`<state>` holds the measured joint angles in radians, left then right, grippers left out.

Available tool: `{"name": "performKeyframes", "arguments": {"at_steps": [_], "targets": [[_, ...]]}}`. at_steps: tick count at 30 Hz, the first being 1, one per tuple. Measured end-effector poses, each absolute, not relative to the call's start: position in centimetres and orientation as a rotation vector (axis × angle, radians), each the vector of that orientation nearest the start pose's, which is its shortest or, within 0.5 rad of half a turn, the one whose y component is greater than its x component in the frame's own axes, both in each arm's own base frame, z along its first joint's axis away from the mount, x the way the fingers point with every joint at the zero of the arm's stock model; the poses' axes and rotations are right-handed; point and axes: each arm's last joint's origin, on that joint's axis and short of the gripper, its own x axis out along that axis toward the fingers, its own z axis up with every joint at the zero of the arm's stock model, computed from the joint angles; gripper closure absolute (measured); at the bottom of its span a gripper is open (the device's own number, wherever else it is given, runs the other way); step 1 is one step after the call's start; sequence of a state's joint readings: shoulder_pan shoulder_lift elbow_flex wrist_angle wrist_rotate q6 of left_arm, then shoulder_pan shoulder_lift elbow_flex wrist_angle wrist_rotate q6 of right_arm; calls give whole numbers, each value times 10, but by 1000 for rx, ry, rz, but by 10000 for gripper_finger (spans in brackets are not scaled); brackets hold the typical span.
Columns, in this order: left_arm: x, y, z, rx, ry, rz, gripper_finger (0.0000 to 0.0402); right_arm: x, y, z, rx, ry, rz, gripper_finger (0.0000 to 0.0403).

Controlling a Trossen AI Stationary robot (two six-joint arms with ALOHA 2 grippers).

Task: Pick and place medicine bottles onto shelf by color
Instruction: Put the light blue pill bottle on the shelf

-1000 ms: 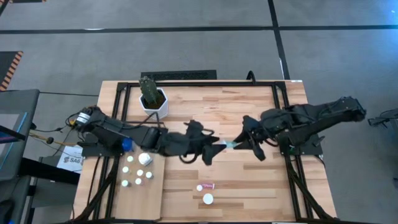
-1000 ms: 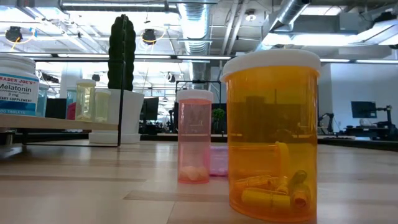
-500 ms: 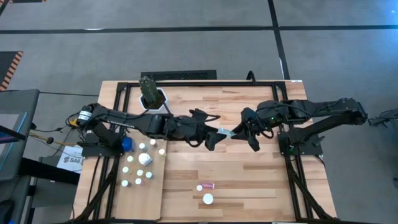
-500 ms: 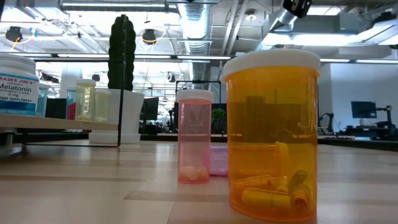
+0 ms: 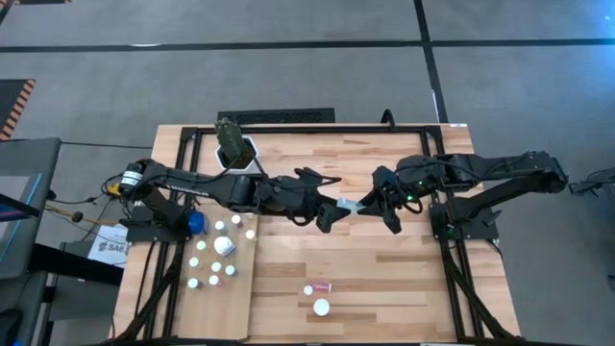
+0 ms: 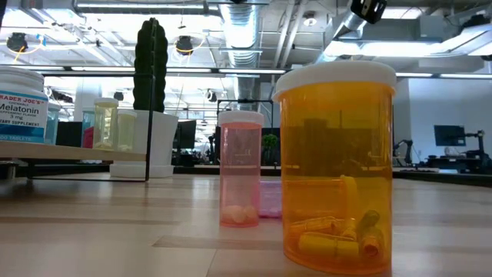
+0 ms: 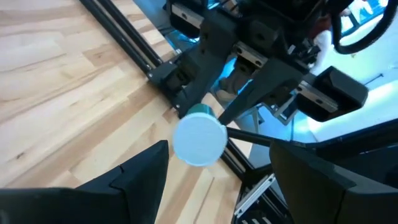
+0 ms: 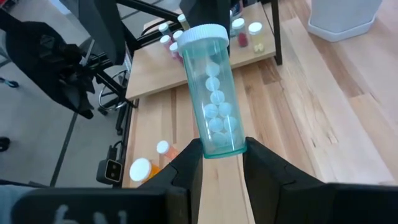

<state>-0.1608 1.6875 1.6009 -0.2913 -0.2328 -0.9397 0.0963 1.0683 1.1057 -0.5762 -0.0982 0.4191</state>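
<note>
You have even, diffuse overhead light on the tabletop (image 5: 384, 279) in the high view, bright enough for the wood grain to read, with only soft, short shadows under both arms. In the low view you look into ceiling lights (image 6: 69, 38) that glare white, while the amber bottle (image 6: 336, 165) close to the lens glows backlit and the room behind it goes soft. Your left wrist view is the weakest: a white cap (image 7: 199, 139) is blurred and slightly blown out against blue-tinted glare, whereas the right wrist view renders the teal bottle (image 8: 214, 99) sharply with soft background.
</note>
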Motion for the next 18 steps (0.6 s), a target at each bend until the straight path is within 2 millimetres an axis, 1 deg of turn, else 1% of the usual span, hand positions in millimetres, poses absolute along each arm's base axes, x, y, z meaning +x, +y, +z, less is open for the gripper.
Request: {"name": "performKeyframes", "arguments": {"at_steps": [4, 12, 18], "targets": [[385, -56, 369, -857, 306, 229, 150, 217, 24, 354, 408, 571, 74, 289], [386, -56, 370, -859, 306, 220, 208, 219, 24, 359, 409, 521, 88, 289], [386, -57, 370, -864, 316, 198, 242, 220, 24, 359, 410, 518, 89, 289]]}}
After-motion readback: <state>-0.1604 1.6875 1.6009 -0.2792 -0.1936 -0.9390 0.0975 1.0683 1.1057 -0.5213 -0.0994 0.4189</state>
